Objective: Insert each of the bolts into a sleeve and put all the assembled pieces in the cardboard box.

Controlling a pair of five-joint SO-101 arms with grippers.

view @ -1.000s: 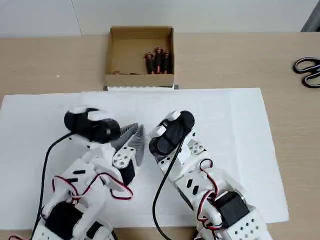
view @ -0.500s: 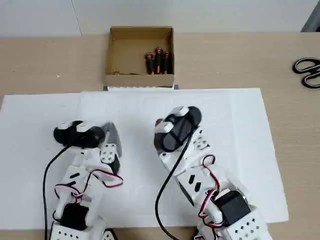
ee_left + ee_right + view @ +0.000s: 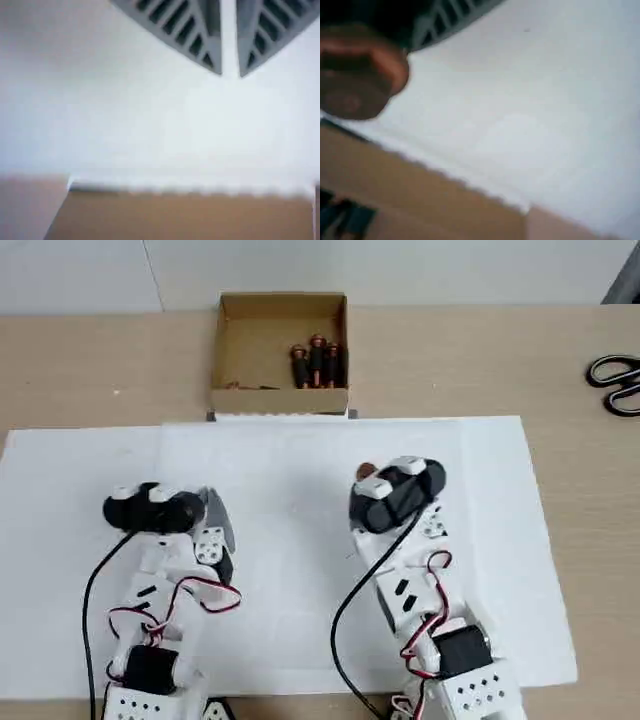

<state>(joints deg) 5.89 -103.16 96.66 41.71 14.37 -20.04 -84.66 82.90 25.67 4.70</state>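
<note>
The cardboard box (image 3: 280, 399) stands at the back of the table, with three black-and-copper assembled pieces (image 3: 316, 364) lying together in its right half. On the white paper, my right gripper (image 3: 368, 478) is shut on another piece whose copper end (image 3: 365, 470) points toward the box. In the right wrist view that piece (image 3: 357, 75) is a round copper-brown end beside a grey finger (image 3: 447, 20). My left gripper (image 3: 217, 514) sits apart to the left, low over the paper. Its two grey fingers (image 3: 200, 35) stand almost together with nothing between them.
A white paper sheet (image 3: 500, 500) covers the front of the wooden table. Black scissors (image 3: 615, 382) lie at the far right edge. Bare paper lies between the two arms and in front of the box.
The two grippers were together at the middle a second ago. My left gripper has drawn back to the left, and my right gripper has carried the piece to the right.
</note>
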